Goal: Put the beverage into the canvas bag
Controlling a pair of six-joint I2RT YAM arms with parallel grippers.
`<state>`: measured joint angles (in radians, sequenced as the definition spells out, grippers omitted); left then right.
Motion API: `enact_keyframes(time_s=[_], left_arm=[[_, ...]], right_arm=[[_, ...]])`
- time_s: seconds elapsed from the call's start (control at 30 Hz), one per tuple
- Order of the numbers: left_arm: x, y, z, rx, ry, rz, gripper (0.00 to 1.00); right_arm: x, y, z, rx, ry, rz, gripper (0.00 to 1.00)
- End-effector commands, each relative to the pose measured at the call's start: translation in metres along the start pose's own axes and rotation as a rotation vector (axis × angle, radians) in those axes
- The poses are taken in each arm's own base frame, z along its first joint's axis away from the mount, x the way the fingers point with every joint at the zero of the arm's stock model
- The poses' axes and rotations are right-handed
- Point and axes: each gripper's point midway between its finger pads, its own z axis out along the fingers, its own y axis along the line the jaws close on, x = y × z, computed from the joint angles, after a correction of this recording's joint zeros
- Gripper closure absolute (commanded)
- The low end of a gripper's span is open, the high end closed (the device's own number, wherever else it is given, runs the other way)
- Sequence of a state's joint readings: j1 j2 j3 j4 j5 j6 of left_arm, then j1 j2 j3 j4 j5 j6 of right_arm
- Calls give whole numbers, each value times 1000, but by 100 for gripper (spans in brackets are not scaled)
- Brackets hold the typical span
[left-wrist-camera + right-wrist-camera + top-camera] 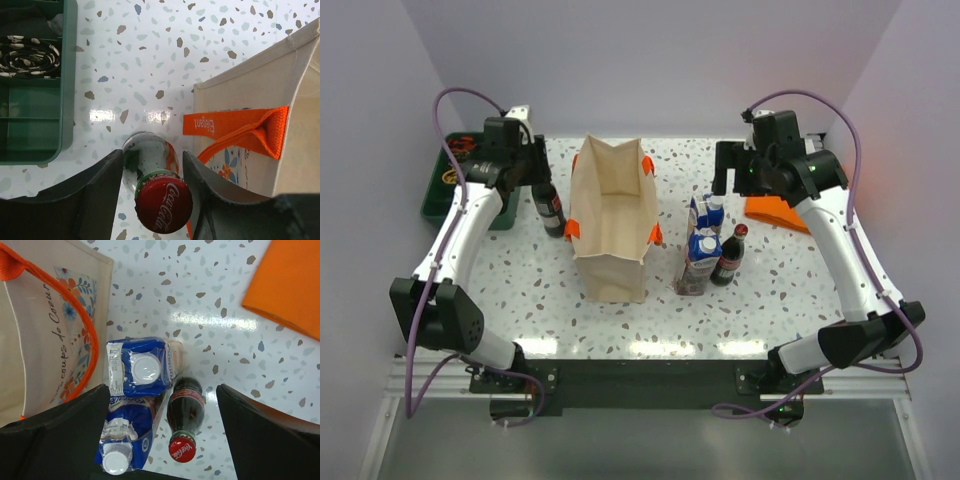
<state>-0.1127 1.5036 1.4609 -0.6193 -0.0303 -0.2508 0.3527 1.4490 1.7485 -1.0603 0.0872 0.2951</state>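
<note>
Top external view: beside the green plastic tray (440,195), the left end effector (538,183) is closing around a glossy, red-capped cola bottle (550,208) just left of the canvas bag (610,270). That tall beige cloth tote with orange handles stands open-mouthed on the speckled table (520,290). Right of it, two blue cartons (703,250) and a second cola (730,255) stand clustered beneath the right end effector (728,180), spread wide, a folded orange cloth (775,212) beyond.
</note>
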Motion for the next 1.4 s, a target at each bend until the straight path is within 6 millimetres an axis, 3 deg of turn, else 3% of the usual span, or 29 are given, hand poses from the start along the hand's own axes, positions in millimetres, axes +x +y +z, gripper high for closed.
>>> enact_keyframes(time_s=[0.0, 0.23, 0.53, 0.63, 0.93, 1.3, 1.37], left_arm=[[-13, -9, -4, 36, -40, -3, 47], [-12, -13, -8, 40, -38, 5, 51], [-7, -14, -5, 28, -27, 10, 91], [-9, -14, -6, 23, -34, 12, 100], [-32, -18, -18, 36, -109, 37, 100], [-88, -22, -53, 35, -285, 46, 100], [-99, -24, -58, 35, -301, 46, 100]], right_arm=[[-15, 3, -4, -7, -58, 1, 8], [-12, 2, 2, 1, -53, 5, 8], [-11, 4, 7, -8, -44, 4, 8], [-11, 4, 8, -12, -41, 5, 8], [-11, 15, 13, -45, -32, -15, 8], [-26, 72, 11, -132, -87, -101, 9], [-26, 85, 13, -159, -85, -115, 12]])
